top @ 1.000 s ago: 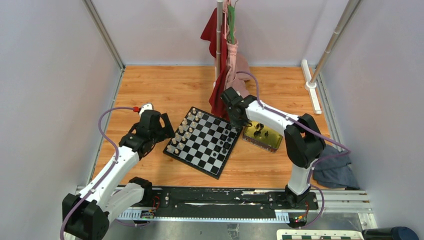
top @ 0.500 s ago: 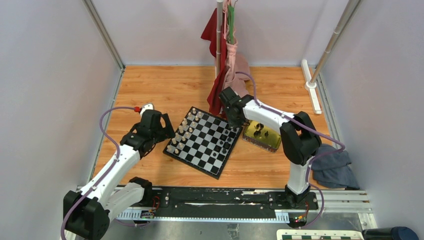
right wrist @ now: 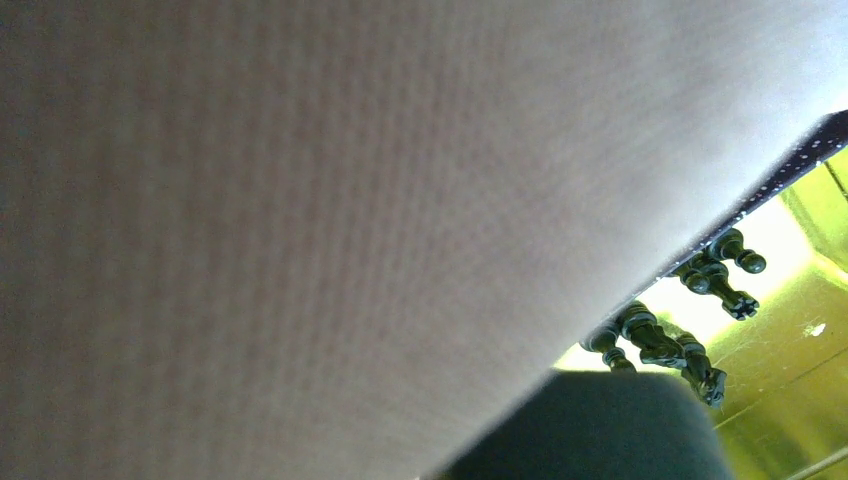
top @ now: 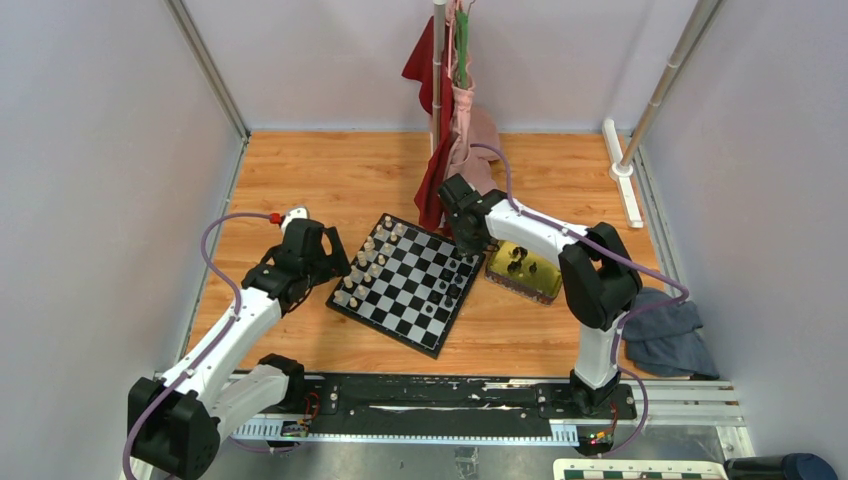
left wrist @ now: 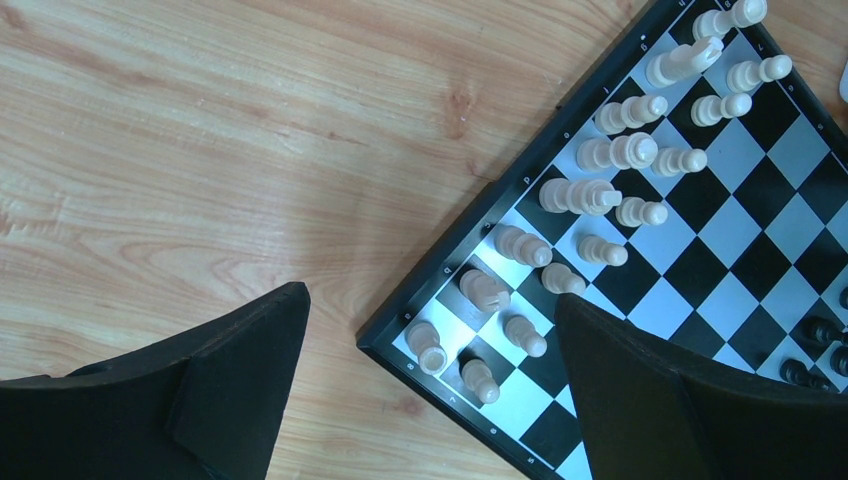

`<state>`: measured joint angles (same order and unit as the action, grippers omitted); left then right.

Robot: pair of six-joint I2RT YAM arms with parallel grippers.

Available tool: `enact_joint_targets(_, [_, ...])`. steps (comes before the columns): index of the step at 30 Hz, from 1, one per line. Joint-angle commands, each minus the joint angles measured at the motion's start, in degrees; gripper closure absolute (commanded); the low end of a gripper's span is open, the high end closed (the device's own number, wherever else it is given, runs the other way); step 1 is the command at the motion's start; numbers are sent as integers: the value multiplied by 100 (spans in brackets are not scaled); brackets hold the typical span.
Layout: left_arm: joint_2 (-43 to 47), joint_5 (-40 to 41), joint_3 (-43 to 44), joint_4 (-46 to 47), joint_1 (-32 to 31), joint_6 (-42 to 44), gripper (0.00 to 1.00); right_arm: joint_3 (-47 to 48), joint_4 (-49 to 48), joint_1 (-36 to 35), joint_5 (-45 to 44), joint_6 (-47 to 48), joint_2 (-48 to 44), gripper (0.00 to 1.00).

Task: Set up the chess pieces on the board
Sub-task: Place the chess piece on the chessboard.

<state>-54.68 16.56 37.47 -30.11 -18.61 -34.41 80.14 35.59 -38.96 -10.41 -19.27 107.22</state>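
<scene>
The board (top: 405, 285) lies turned at an angle in the middle of the wooden table. Cream-white pieces (top: 365, 262) fill its left side. Several black chess pieces (top: 455, 282) stand along its right side, and more lie in the gold tray (top: 540, 285). My left gripper (top: 330, 262) hovers open over the board's left corner (left wrist: 420, 330), fingers (left wrist: 250, 350) wide apart with nothing between them. My right gripper (top: 468, 243) is at the board's far right corner, against the hanging cloth. In the right wrist view pale cloth (right wrist: 300, 200) covers nearly everything. Only one dark finger (right wrist: 600, 430) and the tray's black pieces (right wrist: 700, 330) show.
Red and pink cloths (top: 450, 130) hang from a pole at the back centre, reaching down to the right wrist. A blue-grey cloth (top: 670, 340) lies at the table's right edge. A white bar (top: 625, 185) sits by the right wall. Grey walls close in both sides.
The right arm's wrist has stayed about where it was. The left arm has stayed where it was.
</scene>
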Motion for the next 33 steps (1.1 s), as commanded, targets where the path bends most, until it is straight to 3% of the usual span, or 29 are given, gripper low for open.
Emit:
enact_joint_targets(1, [-34,36,-19,108,-20,71,0,24,112,11,66,112,137,83])
enact_joint_targets(4, [-29,32,-29,107,-20,78,0,36,110,6,61,108,118,76])
enact_joint_targets(10, [-21,32,-13,109,-20,110,0,72,114,10,74,105,91,73])
enact_joint_targets(33, [47,-3,28,97,-20,73,0,7,294,13,-26,62,-468,72])
